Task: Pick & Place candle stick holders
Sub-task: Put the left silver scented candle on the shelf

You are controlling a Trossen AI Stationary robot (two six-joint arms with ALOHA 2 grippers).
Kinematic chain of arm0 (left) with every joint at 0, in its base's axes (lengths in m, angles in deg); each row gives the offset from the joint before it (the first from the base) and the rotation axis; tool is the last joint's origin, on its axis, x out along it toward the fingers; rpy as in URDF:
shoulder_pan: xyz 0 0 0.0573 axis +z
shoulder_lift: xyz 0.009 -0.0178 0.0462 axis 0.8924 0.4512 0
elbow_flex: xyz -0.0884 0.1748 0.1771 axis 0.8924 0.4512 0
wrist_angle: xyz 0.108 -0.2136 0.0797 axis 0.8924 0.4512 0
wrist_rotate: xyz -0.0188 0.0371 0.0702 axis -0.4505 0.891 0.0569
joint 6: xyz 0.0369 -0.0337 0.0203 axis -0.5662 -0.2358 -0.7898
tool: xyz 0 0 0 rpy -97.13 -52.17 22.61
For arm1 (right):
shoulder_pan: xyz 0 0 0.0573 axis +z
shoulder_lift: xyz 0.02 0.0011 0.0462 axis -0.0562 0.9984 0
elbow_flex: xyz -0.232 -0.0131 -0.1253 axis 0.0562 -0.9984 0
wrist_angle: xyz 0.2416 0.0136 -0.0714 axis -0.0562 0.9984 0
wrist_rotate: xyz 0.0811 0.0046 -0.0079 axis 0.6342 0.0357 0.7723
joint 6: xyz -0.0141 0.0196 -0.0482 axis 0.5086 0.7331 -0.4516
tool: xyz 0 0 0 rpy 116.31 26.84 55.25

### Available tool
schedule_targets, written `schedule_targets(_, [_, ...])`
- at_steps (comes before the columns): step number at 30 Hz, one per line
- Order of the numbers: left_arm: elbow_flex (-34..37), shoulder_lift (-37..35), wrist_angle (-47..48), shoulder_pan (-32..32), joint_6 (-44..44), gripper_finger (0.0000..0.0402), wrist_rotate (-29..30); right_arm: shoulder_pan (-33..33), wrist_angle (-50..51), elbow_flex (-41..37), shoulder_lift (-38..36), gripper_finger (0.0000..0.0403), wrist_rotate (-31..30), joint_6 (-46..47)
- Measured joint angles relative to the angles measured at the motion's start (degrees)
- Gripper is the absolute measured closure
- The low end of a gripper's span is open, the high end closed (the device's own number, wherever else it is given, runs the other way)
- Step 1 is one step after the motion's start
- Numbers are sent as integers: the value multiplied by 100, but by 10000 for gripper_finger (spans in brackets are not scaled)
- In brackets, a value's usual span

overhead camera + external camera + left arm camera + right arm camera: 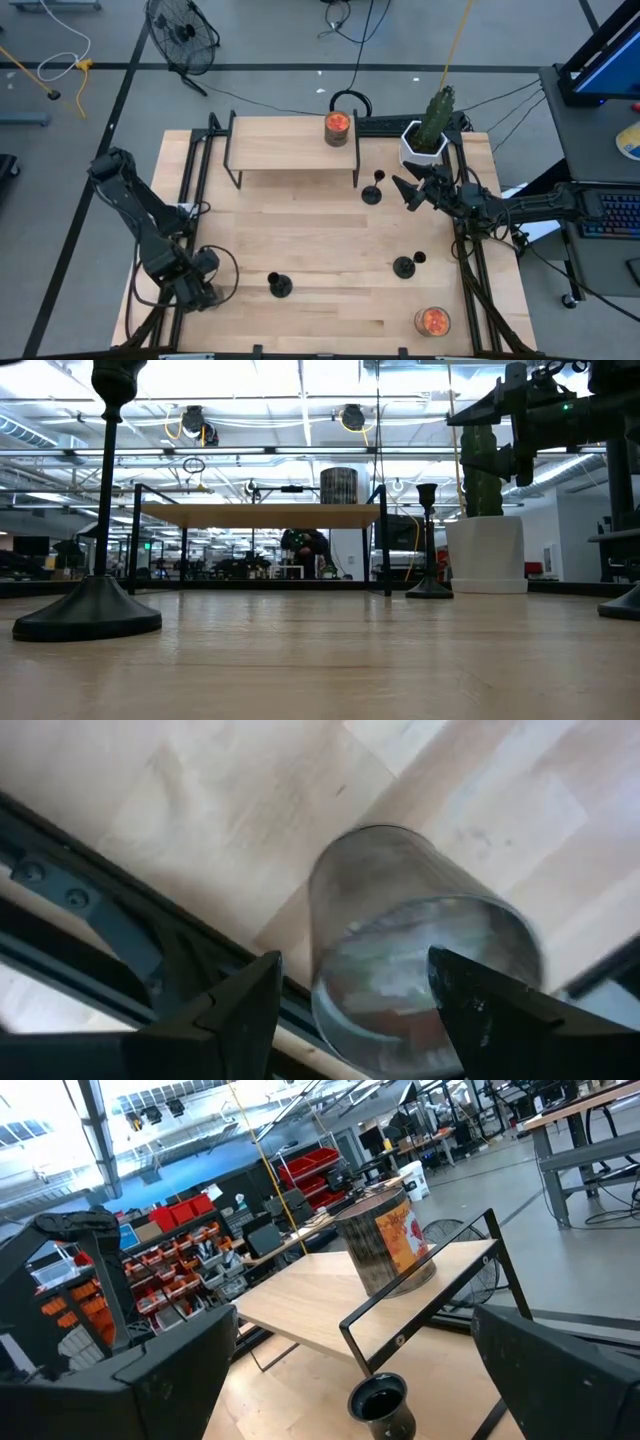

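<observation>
Three black candle stick holders stand on their round bases on the wooden table: one by the shelf (373, 190), one at the right (405, 265), one at the near middle (280, 286). My right gripper (408, 192) is open, level, just right of the holder by the shelf; that holder's cup (382, 1405) shows ahead between the fingers. My left gripper (203, 288) is open at the table's near left, one finger outside a glass jar with grey contents (415, 960), the other over its mouth. My left gripper has its two fingers on either side of the grey jar's wall (330, 970), coming from nearly straight above. I cannot tell whether they touch it. The jar rests on the table.
A low wooden shelf on a black frame (292, 145) stands at the far middle, with an orange jar (338, 127) on it. A white pot with a cactus (428, 135) stands far right. Another orange jar (432, 321) stands at the near right.
</observation>
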Motion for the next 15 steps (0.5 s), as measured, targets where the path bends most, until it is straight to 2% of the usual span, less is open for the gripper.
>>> schedule_targets(8, [295,-20,-471,0,-327,150,-82,0,-78,1,1,9,0,9])
schedule_targets(11, [303,-20,-546,0,-369,175,-77,-1,-83,1,0,9,0,9])
schedule_targets(15, [305,-19,-556,2,-415,235,-68,-1,-83,1,-1,9,0,9])
